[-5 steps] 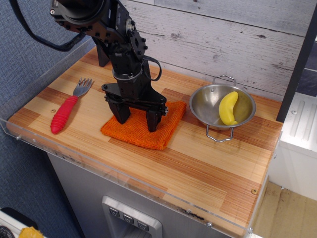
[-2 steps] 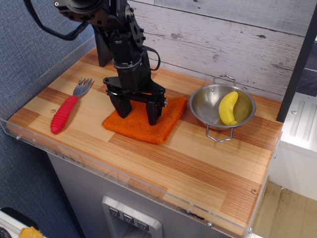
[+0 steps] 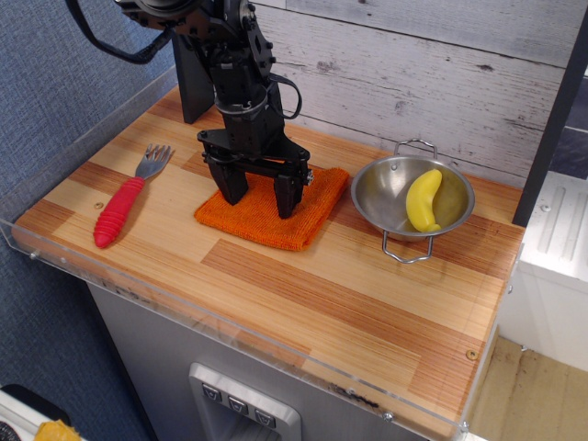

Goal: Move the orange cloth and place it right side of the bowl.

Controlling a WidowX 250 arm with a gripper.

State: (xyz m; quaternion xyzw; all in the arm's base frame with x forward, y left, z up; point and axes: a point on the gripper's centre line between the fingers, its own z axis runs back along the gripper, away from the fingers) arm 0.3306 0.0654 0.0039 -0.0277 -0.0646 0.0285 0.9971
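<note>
Centrally, the end effector [image 3: 256, 190] stands upright over the orange cloth [image 3: 274, 209], its two fingers spread apart and their tips pressed down on or into the fabric; nothing is pinched between them. The cloth lies flat on the wooden surface [image 3: 303, 294], just to the left of the bowl [image 3: 412, 197], with its right corner close to the bowl's rim, and whether the two touch cannot be told. The bowl holds a yellow banana [image 3: 424, 199] and carries two wire loop handles, one toward the wall and one toward the front. A fork [image 3: 129, 196] with a red handle lies well apart on the left.

Risks, as judged from this arrangement: the cloth sits on the wrong side of the bowl, so it must travel past or around it. If dragged straight to the right, the cloth's leading edge would likely push the bowl, shifting it or tipping the banana out. With the fingers spread and merely pressing, the fabric may slip out from under one tip and bunch or unfold rather than move as a whole. A closing pinch might gather only the top layer, leaving the rest trailing. The free area to the bowl's right looks narrow, near the surface's edge, so a wide cloth could overhang there.
</note>
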